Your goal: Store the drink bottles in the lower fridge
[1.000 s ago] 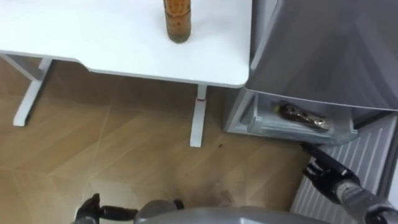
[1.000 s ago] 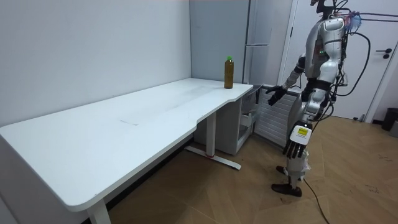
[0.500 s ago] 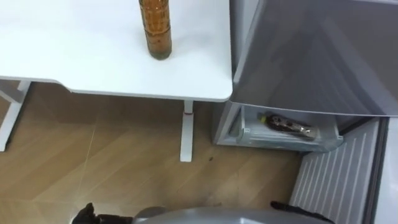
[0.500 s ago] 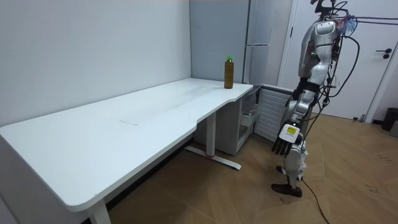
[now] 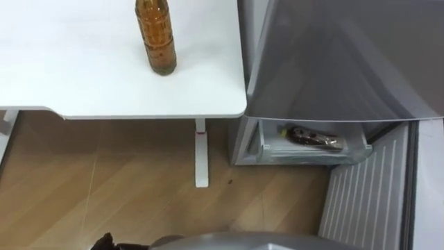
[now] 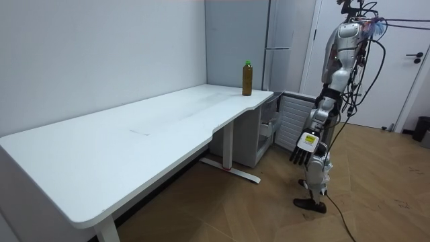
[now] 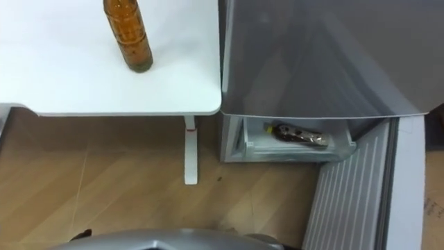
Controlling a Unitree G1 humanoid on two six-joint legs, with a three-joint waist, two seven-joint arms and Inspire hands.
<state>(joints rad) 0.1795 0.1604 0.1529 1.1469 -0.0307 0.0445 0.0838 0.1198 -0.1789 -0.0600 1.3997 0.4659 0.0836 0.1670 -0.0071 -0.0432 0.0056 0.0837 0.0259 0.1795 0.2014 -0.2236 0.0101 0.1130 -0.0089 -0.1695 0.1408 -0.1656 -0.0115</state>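
The tall amber plastic bottle with a green cap (image 5: 155, 38) stands upright near the corner of the white tabletop (image 5: 69, 83), just beside the grey fridge (image 5: 333, 55). The fridge's ribbed white lower door (image 5: 361, 198) is swung open, and a dark bottle (image 5: 311, 137) lies on its side in the pale lower drawer (image 5: 305, 155). The robot stands facing them, left hand (image 6: 304, 149) hanging by its thigh, fingers loose and straight, holding nothing.

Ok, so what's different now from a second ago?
The right hand, which reached toward the lower fridge, has drawn back and come down; nothing was grabbed or let go. The head's view swung a little, the things did not. The left hand hangs as before, fingers straight. The bottle still stands on the table, the other drink lies in the fridge, its door open.
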